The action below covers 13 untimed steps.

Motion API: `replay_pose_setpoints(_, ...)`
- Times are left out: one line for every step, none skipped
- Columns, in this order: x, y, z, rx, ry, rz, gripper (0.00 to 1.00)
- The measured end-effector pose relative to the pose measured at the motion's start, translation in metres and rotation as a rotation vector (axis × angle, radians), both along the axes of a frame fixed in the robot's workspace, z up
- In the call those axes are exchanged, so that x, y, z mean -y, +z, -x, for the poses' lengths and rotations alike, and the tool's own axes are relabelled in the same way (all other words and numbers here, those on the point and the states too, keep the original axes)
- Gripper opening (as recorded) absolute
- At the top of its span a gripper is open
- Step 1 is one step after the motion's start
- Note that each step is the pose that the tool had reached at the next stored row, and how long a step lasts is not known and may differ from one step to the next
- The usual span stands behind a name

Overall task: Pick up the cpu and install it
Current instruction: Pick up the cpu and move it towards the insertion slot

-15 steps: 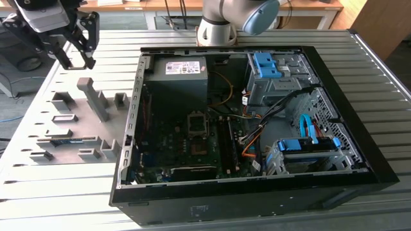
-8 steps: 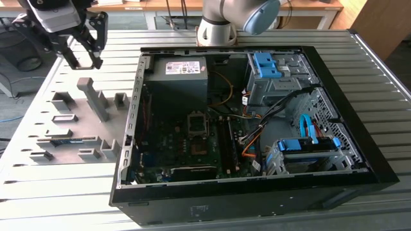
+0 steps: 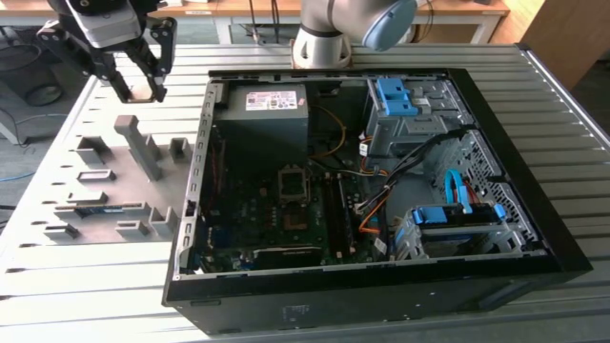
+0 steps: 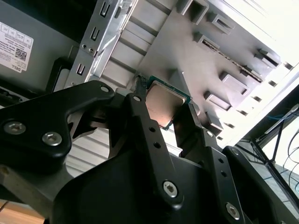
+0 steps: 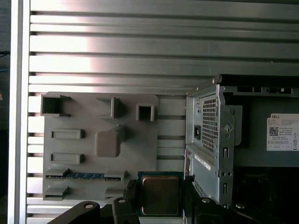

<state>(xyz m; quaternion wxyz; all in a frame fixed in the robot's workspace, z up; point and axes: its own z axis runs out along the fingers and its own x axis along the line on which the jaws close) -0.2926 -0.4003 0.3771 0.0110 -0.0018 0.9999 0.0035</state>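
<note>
— Holding anything?

— Yes: clamped on the cpu (image 5: 160, 193). Claw (image 3: 141, 90) closed just to the width of the chip, one black finger (image 4: 142, 119) against each of two opposite edges. Nothing else in the grip.

— Which way up?

— Silver-grey top turned toward the camera in the first wrist view, thin dark green rim showing round it. Raised in the air, touching only the fingers.

— And under the claw?

— A grey fixture tray (image 3: 133, 187), flat on the slatted metal tabletop (image 3: 86, 286), well below the chip. Set with upright blocks and shallow slots. In one slot, a long narrow blue memory stick (image 5: 86, 176), lower than the claw and apart from it.

— Off to the side?

— An open computer case (image 3: 381, 300), lying flat, inside facing up, to the exterior view's right of the claw. Nearest the claw inside it, a big grey box with a white label (image 3: 271, 125). Farther from the claw, the motherboard (image 3: 276, 229) with a square socket frame (image 3: 293, 184), well apart from the chip.

— Beyond that?

— The arm's pale base (image 3: 324, 39), standing past the far wall of the case.
</note>
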Motion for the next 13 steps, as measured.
replay_pose_setpoints(0.0000, 0.0000, -0.002, 0.0001, 0.000, 0.0000, 0.47)
replay_pose_setpoints(0.0000, 0.0000, -0.004, 0.0001, 0.000, 0.0000, 0.47)
replay_pose_setpoints(0.0000, -0.0001, -0.006, 0.0001, 0.000, -0.0001, 0.47)
replay_pose_setpoints(0.0000, 0.0000, -0.008, 0.0000, 0.000, 0.0000, 0.47)
replay_pose_setpoints(0.0000, -0.0001, -0.010, 0.0001, 0.000, -0.0001, 0.47)
replay_pose_setpoints(0.0000, -0.0001, -0.012, 0.0001, 0.000, 0.0000, 0.47)
replay_pose_setpoints(0.0000, -0.0001, -0.014, 0.0000, 0.000, 0.0000, 0.47)
replay_pose_setpoints(0.0000, -0.0001, -0.016, 0.0001, 0.000, -0.0001, 0.47)
replay_pose_setpoints(0.0000, -0.0001, -0.018, 0.0001, 0.000, 0.0000, 0.47)
replay_pose_setpoints(0.0000, -0.0001, -0.020, 0.0000, 0.000, 0.0000, 0.47)
replay_pose_setpoints(0.0000, -0.0001, -0.022, 0.0001, 0.000, 0.0000, 0.47)
replay_pose_setpoints(0.0000, -0.0001, -0.024, 0.0000, 0.000, 0.0000, 0.47)
replay_pose_setpoints(0.0000, -0.0001, -0.026, 0.0000, 0.000, 0.0000, 0.47)
